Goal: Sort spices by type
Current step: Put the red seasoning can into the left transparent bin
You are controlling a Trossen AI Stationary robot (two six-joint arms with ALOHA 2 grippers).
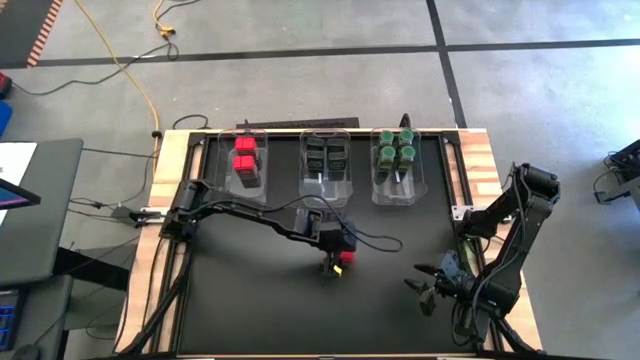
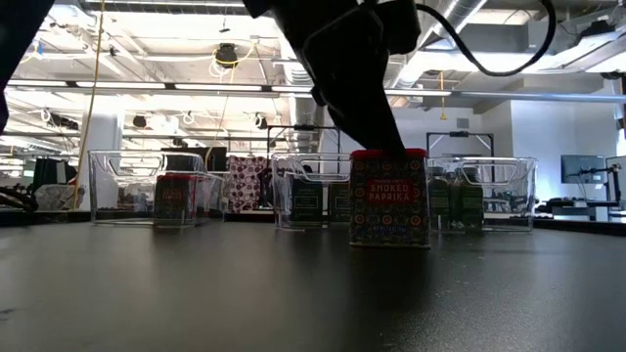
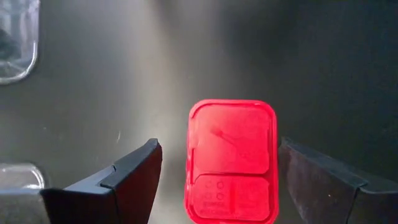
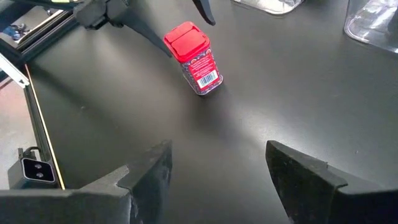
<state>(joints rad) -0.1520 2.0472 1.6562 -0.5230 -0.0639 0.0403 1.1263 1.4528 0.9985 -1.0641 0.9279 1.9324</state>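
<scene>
One red-topped paprika tin (image 3: 231,163) stands on the table (image 1: 250,310), left gripper (image 3: 217,168) jaws open around it; right gripper (image 4: 217,168) open, idle.

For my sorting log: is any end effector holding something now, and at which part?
Nothing is held. The left end effector is open around the smoked paprika tin, its fingers apart from the red lid. The right end effector is open and empty.
</scene>
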